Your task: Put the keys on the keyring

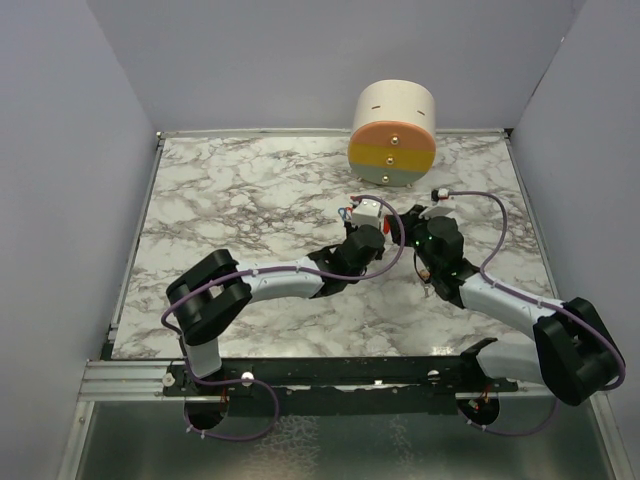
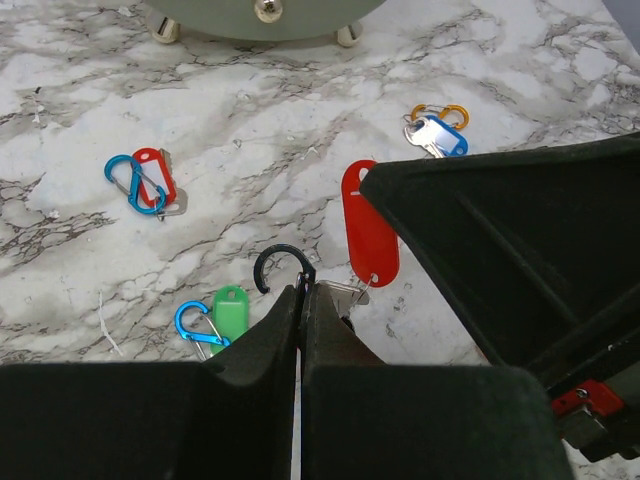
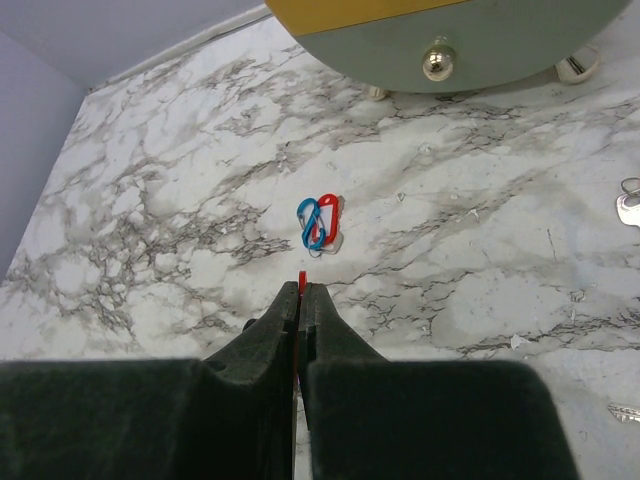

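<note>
**A:** What does the overhead view give?

**B:** The left arm [image 1: 290, 280] and right arm [image 1: 500, 295] reach toward each other over the marble table [image 1: 230, 200]. Their wrists almost touch, just short of a round drawer box [image 1: 392, 135] (orange, yellow and grey fronts). The keys are too small to make out from up there.

**A:** And the right wrist?

**B:** The right gripper [image 3: 301, 292] has its fingers pressed together, with a thin red sliver [image 3: 302, 278] nipped between the tips (edge-on, hard to name here). Ahead of the tips lies a small red tag [image 3: 327, 215] with a blue clip [image 3: 310, 224]. Beyond that is the box's brass knob [image 3: 437, 62].

**A:** Left wrist?

**B:** The left gripper [image 2: 302, 292] is clamped too, pinching one end of a black clip [image 2: 283, 262] that curls up from its tips. Just right of them lies a long red key tag [image 2: 368, 225], its metal key [image 2: 343, 295] beside the fingertips. The tag's far end is caught in the right gripper's tip (so that is the sliver). A green tag [image 2: 231, 308] lies close left, and a blue-tagged key [image 2: 440, 140] lies ahead to the right.
</note>
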Available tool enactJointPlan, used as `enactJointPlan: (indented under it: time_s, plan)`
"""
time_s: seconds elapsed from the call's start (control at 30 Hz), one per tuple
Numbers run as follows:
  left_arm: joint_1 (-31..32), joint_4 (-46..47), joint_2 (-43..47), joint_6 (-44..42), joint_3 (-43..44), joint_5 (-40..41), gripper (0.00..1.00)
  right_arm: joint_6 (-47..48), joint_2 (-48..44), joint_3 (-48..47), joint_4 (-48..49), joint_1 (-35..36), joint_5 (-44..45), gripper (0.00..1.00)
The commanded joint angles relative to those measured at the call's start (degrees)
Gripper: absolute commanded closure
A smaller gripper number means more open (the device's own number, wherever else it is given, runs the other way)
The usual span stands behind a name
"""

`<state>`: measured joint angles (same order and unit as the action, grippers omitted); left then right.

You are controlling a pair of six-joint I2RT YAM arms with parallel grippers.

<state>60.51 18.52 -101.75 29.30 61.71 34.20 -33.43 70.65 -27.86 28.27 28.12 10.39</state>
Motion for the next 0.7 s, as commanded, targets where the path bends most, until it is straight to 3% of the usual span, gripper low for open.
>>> enactJointPlan:
  time_s: [0.0,0.67]
  plan:
    - [0.56,1.95,-0.45,0.57,1.05,1.83,1.00,-1.06,0.64,-1.76,0.85,0.74,3.17,0.99]
    - [1.10,2.37,-1.36,0.41,1.36,1.58,1.00,-1.64,0.39,-1.77,1.05,1.06,4.37,0.99]
